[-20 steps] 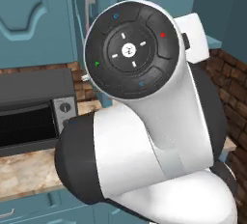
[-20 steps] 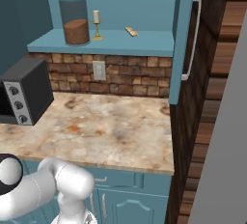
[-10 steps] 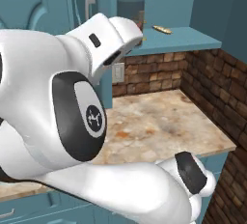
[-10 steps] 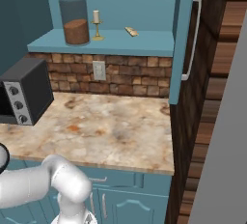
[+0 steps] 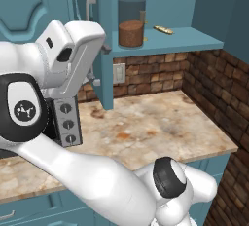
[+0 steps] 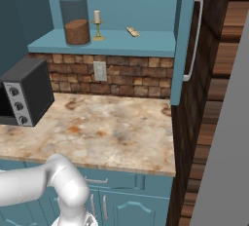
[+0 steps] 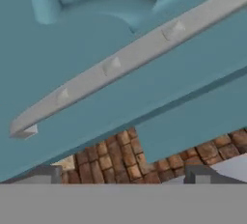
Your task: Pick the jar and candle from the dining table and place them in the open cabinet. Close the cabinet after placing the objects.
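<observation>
Jar (image 6: pixel 76 21): clear glass cylinder, brown fill; on cabinet shelf (image 6: pixel 146 44).
Candle (image 6: pixel 97 24): cream stub, brass holder; just right of jar.
Fingers (image 7: pixel 43 174): spread apart, near door handle (image 7: pixel 120 63).

Glossy white rounded arm (image 5: pixel 92 181) links, dark joint caps, white emblem.

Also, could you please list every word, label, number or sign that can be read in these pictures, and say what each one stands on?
No readable words or numbers anywhere.
Arm joint cap: a small white emblem on the black disc, a pictogram and not lettering.
Toaster oven: three round knobs on its front panel, no legible markings.
Jar, candle, cabinet door: no labels.
</observation>
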Available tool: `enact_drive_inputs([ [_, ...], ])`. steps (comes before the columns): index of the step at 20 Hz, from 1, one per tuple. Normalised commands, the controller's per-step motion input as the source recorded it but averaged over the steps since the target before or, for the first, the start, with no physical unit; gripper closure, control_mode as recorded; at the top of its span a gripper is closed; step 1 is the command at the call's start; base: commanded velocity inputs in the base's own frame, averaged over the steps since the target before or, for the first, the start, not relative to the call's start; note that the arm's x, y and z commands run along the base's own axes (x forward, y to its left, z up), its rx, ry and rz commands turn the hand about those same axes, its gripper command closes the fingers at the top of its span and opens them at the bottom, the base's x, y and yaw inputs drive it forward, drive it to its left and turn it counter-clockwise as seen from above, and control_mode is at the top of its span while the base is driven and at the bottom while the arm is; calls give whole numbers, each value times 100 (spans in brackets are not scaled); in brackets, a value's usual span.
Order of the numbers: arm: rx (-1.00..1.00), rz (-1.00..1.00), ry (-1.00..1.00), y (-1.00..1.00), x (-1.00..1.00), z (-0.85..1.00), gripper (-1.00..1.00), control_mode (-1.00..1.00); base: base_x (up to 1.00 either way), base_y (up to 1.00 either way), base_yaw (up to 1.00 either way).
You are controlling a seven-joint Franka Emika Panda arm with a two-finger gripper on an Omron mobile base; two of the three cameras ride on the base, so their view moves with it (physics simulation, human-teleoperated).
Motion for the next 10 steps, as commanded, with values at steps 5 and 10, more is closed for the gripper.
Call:
enact_drive_inputs([
  [5, -19, -23, -4, 1, 42, -9, -100, -100, 0, 0, 0],
  [10, -9, 2, 5, 15, 47, 0, -100, -100, 0, 0, 0],
])
